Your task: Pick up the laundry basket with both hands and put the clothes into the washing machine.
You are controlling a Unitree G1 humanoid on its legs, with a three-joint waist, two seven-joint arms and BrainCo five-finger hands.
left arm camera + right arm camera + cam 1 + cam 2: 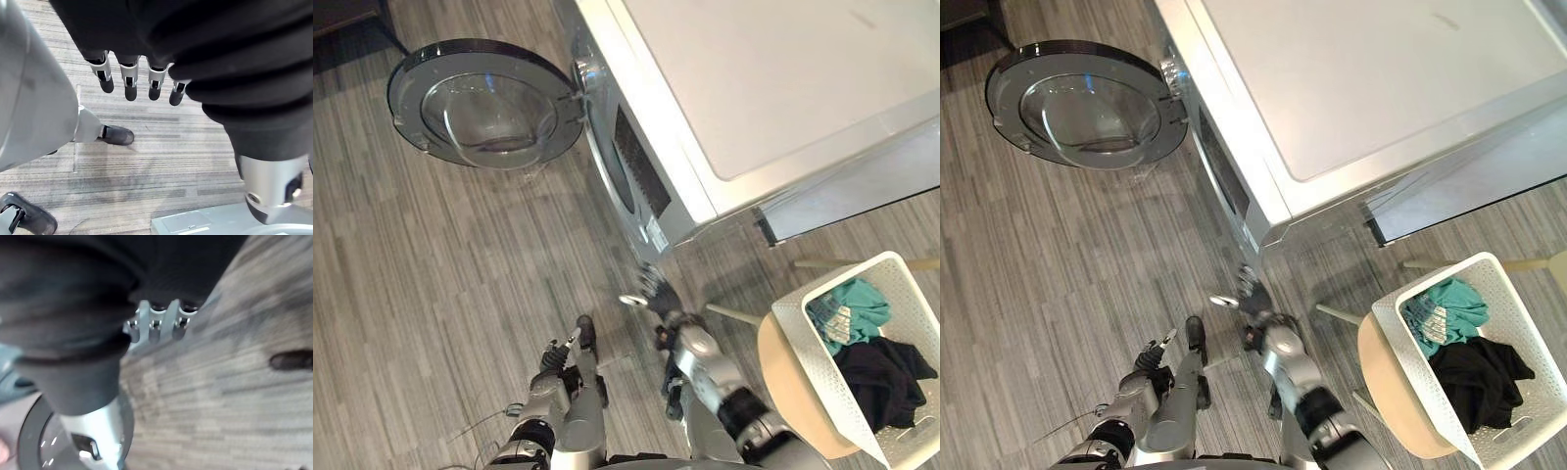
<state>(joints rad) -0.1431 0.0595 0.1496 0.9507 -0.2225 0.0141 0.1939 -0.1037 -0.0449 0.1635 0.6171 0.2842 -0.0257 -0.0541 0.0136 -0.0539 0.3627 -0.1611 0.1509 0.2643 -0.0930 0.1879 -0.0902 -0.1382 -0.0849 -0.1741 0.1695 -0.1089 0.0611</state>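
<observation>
A white perforated laundry basket (903, 279) sits tilted on a round wooden stool (791, 384) at the lower right. It holds a teal garment (854, 309) and black clothes (881, 380). The washing machine (754, 98) stands at the top, its round door (484, 103) swung wide open to the left and its drum opening (612, 164) facing the floor area. My left hand (572, 347) hangs low over the floor with straight fingers (129, 81) and holds nothing. My right hand (652, 292) is raised near the machine's front corner, left of the basket and apart from it, fingers (155, 324) straight and empty.
Grey wood-plank floor (431, 294) spreads between the open door and my hands. The stool's pale legs (734, 313) stick out toward the machine. A dark piece of furniture (342, 15) stands at the top left corner.
</observation>
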